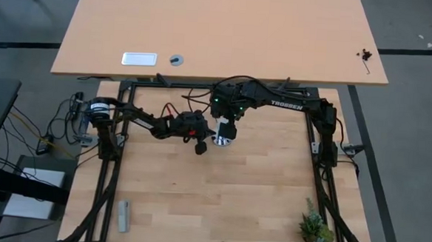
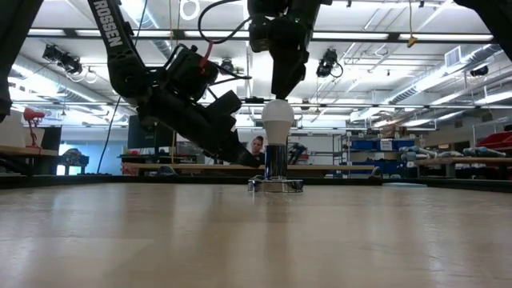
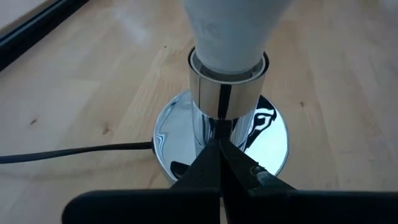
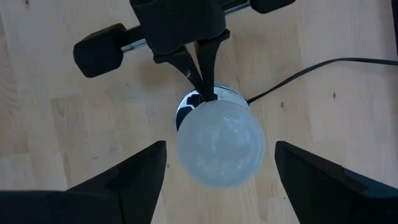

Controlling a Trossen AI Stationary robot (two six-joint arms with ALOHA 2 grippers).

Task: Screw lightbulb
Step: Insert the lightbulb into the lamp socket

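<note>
At the centre of the low view we see the lightbulb (image 2: 278, 120) upright in its chrome socket base (image 2: 276, 172) on the worktop (image 2: 256, 240). The right gripper (image 4: 217, 165) hangs just above, fingers spread clear of the glass. The left gripper (image 3: 219, 155), pressed together, touches the base.

Two dark, near-black arms with boxy links; white "TROSSEN" lettering on the right arm (image 1: 291, 103), green indicator lights near its wrist. Red wiring at the left arm (image 1: 149, 121) wrist. Tapered, wedge-shaped black fingers (image 4: 134, 180)
</note>
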